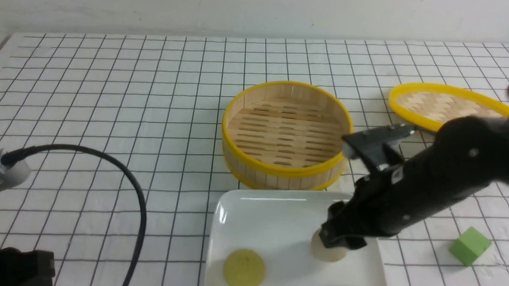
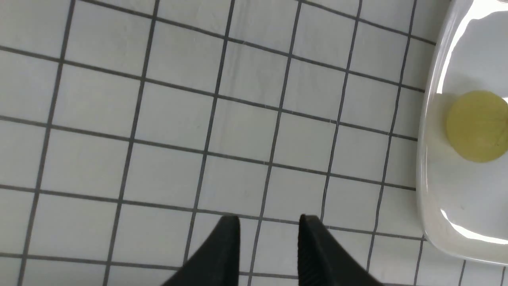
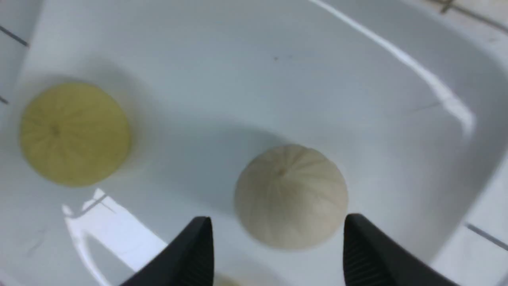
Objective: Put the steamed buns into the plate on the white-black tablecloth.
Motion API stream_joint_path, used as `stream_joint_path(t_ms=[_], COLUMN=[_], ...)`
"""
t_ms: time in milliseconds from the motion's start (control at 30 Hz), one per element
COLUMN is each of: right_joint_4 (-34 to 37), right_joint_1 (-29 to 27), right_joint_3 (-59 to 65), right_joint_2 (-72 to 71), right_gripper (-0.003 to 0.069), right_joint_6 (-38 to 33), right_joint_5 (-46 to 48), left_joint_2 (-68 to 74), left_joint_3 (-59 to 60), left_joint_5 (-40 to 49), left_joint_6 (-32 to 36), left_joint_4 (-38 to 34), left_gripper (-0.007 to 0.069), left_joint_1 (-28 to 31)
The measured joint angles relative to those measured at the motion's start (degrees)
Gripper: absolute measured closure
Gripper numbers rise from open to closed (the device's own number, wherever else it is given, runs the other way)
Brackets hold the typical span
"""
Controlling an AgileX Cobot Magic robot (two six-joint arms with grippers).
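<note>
Steamed buns, two pale yellow [image 1: 244, 270] and one grey-beige [image 3: 291, 197], sit in the glossy white square plate [image 1: 274, 273]; placement appears complete: both arms' jaws stand apart, so lift the right arm clear.

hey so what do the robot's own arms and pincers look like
The right arm has a black, rounded casing with grey metallic parts near its wrist, and its pincer has dark, tapering fingers. The left pincer has matching dark fingers; a thick black cable loops from a silvery housing on that arm.
</note>
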Motion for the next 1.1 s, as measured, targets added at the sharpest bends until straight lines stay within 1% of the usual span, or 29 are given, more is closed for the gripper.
stream_joint_path(t_ms=[33,67,100,167,200,233,267,300,333,367,400,433,467,500,533,567,600,633,733,833,1100], right_joint_4=[-0.15,-1.32,-1.46,-3.19,-3.71,-3.77,-3.9,-4.06,-4.06,-3.98,-3.32,-2.21,-1.79,-0.21,-0.04,1.43,1.43,2.36,2.69,2.79,2.99], right_joint_1=[-0.31,-3.32,-3.32,-8.16,-9.82,-9.82,-10.92,-12.01,-12.09,-12.24,-12.31,-12.36,-12.36,-12.36,-12.36,-12.42,-12.42,-12.42,-12.42,-12.42,-12.42], right_joint_3=[-0.17,-0.98,-0.99,0.26,2.18,2.18,4.36,8.98,9.65,13.37,20.26,24.67,25.52,31.46,32.06,35.78,36.01,36.91,37.05,37.05,37.17], right_joint_2=[-0.55,-5.88,-5.88,-15.65,-20.36,-20.36,-24.5,-31.41,-32.31,-36.75,-43.59,-47.52,-48.23,-52.86,-53.73,-56.22,-56.43,-57.42,-57.73,-57.73,-57.73], right_gripper=[0.0228,0.0293,0.0305,0.0502,0.0592,0.0603,0.0639,0.0669,0.0671,0.0674,0.0675,0.0675,0.0675,0.0675,0.0673,0.0673,0.0673,0.0673,0.067,0.0669,0.0664], right_joint_6=[0.0,0.0,0.0,0.26,0.39,0.38,0.38,0.38,0.38,0.38,0.38,0.38,0.29,-0.31,-0.57,-1.42,-1.53,-2.34,-4.52,-5.19,-5.41], right_joint_5=[0.58,5.38,5.98,13.29,14.28,14.34,14.32,12.2,11.78,8.76,2.35,-4.61,-5.82,-14.54,-15.45,-21.16,-21.58,-23.72,-26.33,-26.77,-26.77], left_joint_2=[0.0,0.0,0.0,0.0,0.0,0.0,0.0,0.0,0.0,0.0,0.0,0.0,0.0,0.0,0.0,0.0,0.0,0.0,0.0,0.0,0.0], left_joint_3=[0.0,0.0,0.0,0.0,0.0,0.0,0.0,0.0,0.0,0.0,0.0,0.0,0.0,0.0,0.0,0.0,0.0,0.0,0.0,0.0,0.0], left_joint_5=[-0.05,-0.16,-0.23,-0.36,-0.36,-0.36,-0.36,-0.38,-0.38,-0.38,-0.43,-0.43,-0.43,-0.43,-0.43,-0.43,-0.43,-0.43,-0.43,-0.89,-1.44], left_joint_6=[0.0,0.0,0.0,0.0,0.0,0.0,0.0,0.0,0.0,0.0,0.0,0.0,0.0,0.0,0.0,0.0,0.0,0.0,0.0,0.0,0.0], left_joint_4=[0.0,0.0,0.0,0.21,0.25,0.25,0.25,0.34,0.34,0.36,0.36,0.47,0.47,0.91,0.95,1.47,1.64,1.99,2.22,2.52,2.74], left_gripper=[0.0384,0.0384,0.0384,0.0384,0.0385,0.0385,0.0385,0.0385,0.0385,0.0386,0.0393,0.0398,0.0402,0.0418,0.0421,0.0445,0.0448,0.0475,0.0552,0.0615,0.0622], left_joint_1=[0.0,0.0,0.0,0.0,0.0,0.0,0.0,0.0,0.0,0.0,0.0,0.0,0.0,0.0,0.0,0.0,0.0,0.0,0.0,0.0,0.0])
